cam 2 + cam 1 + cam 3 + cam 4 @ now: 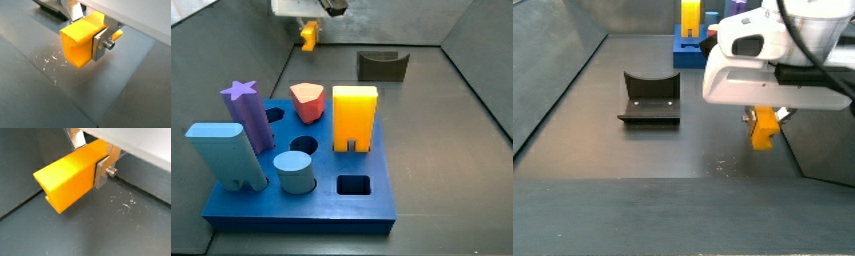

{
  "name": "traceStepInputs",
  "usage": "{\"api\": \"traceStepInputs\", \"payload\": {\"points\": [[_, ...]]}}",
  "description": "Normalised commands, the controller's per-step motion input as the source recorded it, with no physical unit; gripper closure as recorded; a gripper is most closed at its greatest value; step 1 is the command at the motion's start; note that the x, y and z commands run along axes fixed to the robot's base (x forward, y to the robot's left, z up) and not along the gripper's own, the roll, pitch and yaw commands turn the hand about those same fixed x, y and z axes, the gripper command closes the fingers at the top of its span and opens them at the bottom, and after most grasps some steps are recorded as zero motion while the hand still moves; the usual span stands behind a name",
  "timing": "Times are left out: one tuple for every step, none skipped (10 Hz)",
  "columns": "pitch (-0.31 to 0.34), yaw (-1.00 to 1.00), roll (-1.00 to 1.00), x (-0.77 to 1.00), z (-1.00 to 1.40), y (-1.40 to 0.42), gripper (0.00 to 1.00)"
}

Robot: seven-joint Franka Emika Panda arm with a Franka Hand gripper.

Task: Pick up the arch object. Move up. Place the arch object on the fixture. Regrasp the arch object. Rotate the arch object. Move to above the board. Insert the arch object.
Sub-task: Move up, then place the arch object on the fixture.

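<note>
Pickup looks done: we see the gripper [93,159] clamped on the arch object [69,177], hanging clear of the floor, well apart from the fixture [649,98]. Placing there, regrasping, rotating and inserting into the board [305,205] remain, we judge.

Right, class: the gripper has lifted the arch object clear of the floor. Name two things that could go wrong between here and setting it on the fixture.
1. The gripper pinches the arch object near its middle, so both ends of the slab stick out beyond the fingers; it might pivot or slip during travel.
2. The fixture stands off to one side of the hanging arch object, and its scoop looks narrow; a slightly misaligned descent could catch its raised walls instead of seating.
</note>
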Motion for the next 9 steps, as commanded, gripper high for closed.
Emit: {"api": "traceStepInputs", "payload": {"points": [[0.142, -0.01, 0.10, -0.03, 0.28, -0.01, 1.00], [0.146, 0.00, 0.12, -0.03, 0.21, -0.01, 1.00], [0.000, 0.00, 0.00, 0.00, 1.00, 0.00, 1.00], [0.010, 0.00, 0.02, 0.00, 1.00, 0.00, 1.00], [0.033, 0.00, 0.03, -0.01, 1.00, 0.00, 1.00], [0.058, -0.01, 0.03, -0.02, 1.00, 0.00, 1.00], [0.084, -0.02, 0.04, -0.02, 1.00, 0.00, 1.00], [0.104, -0.02, 0.06, -0.02, 1.00, 0.00, 1.00], [0.114, -0.02, 0.08, -0.03, 1.00, 0.00, 1.00]]}}
